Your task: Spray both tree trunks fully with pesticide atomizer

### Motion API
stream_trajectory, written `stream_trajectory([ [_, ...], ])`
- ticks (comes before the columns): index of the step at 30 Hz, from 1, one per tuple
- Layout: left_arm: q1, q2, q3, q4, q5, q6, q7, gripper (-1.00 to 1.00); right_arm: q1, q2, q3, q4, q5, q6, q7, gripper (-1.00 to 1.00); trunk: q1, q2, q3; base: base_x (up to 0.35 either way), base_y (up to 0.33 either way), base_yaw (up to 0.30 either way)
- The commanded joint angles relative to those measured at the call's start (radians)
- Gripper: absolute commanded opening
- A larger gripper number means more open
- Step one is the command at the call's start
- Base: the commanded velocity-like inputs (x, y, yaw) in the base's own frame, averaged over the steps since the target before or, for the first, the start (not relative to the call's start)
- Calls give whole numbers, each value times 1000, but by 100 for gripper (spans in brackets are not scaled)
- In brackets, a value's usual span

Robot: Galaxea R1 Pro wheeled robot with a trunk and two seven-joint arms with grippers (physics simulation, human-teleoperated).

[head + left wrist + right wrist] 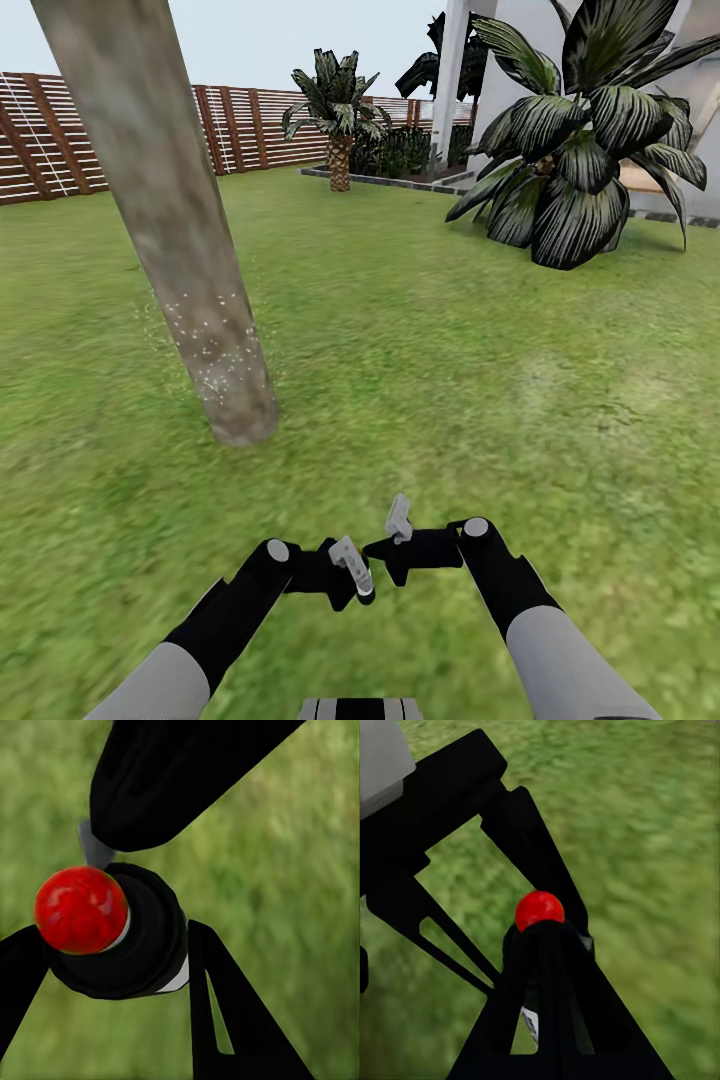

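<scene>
The pesticide atomizer [146, 945] is a small black canister with a round red knob [79, 907]. It sits between my left gripper's [112, 952] two dark fingers, which are shut on its body. My right gripper [547, 941] looks shut, and its tips are just short of the red knob [538, 909]. In the head view both grippers meet low over the lawn [470, 400], left gripper [354, 573] beside right gripper [399, 518]. A thick pale mottled tree trunk [165, 220] leans up just ahead to the left. White droplets [215, 345] speckle its lower part.
A brown slatted fence [100, 130] closes the far side. A small palm [338, 120] stands far ahead. To the right, a big dark-leaved plant [580, 150] sits in front of the white house [455, 70]. Open grass lies between me and them.
</scene>
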Motion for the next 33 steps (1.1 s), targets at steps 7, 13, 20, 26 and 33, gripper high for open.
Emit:
stream_trajectory([
  [7, -1, 13, -2, 116, -8, -26, 4, -100, 0, 0, 0, -4, -1, 0, 0, -100, 0, 0, 0, 0, 0, 0],
  [13, 0, 164, 81, 235, -9, -171, 5, -100, 0, 0, 0, -6, 0, 0, 0, -100, 0, 0, 0, 0, 0, 0],
  [20, 13, 319, 177, 239, 3, -172, 35, -100, 1, -13, -26, 16, 5, -1, -18, -100, 0, 0, 0, 0, 0, 0],
  [26, 14, 236, 392, 313, 107, -174, 340, -100, 5, -142, -416, 309, 7, -33, -510, -100, 0, 0, 0, 0, 0, 0],
  [33, 18, 107, 411, 440, 256, -323, 719, -100, 63, -207, -526, 358, 6, -209, -916, 100, 0, 0, 0, 0, 0, 0],
])
